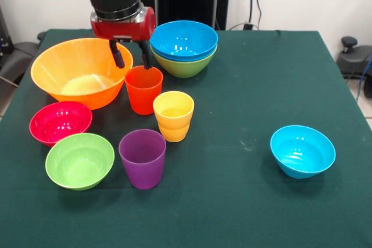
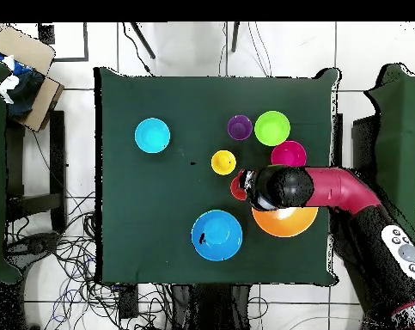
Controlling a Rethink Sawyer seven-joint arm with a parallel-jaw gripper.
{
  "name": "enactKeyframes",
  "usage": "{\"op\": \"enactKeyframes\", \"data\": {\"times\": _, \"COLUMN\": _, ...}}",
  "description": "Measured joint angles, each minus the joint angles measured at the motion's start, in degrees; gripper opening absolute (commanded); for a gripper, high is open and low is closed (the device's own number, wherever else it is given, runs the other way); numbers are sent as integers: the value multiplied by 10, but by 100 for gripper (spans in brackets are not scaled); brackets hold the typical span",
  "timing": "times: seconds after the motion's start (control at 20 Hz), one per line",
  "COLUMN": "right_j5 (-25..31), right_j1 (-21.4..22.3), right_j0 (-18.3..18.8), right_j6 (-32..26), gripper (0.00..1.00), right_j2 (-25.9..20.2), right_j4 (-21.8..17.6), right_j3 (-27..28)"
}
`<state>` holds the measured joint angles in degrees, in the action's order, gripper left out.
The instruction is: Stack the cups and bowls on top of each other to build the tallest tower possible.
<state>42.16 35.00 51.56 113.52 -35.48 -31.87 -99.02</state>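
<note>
Nearest the camera, a smooth purple cup (image 1: 142, 158) is standing upright on the green table cloth (image 1: 244, 201), with a small green bowl (image 1: 79, 160) just beside it and a small pink-red bowl (image 1: 60, 122) behind that. A small light-blue bowl (image 1: 302, 150) is sitting well apart on the other side.

Behind the purple cup, a yellow cup (image 1: 173, 115) with a stepped waist is standing just beside an orange-red cup (image 1: 143, 89). The gripper (image 1: 131, 56) is hovering right over that orange-red cup, its two black fingers spread about as wide as the rim and holding nothing. In the overhead view the arm is covering most of this cup.

The step in hand looks like picking up the orange-red cup. Next, the fingers are going to need to come down around its rim or wall and close without knocking the yellow cup.

The huge orange-yellow bowl (image 1: 81, 71) is sitting alone on the cloth, close to the orange-red cup. The only stack so far is blue bowls nested in a green bowl (image 1: 185, 65); the top blue bowl (image 1: 183, 39) is open upward. Everything is looking like glossy, slippery plastic, round and tapered.
</note>
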Motion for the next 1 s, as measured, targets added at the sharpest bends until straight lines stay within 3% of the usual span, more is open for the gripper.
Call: {"op": "enactKeyframes", "data": {"times": 1.0, "right_j5": 0, "right_j1": -27, "right_j0": 13, "right_j6": -2, "gripper": 100, "right_j2": -13, "right_j4": -30, "right_j3": 18}}
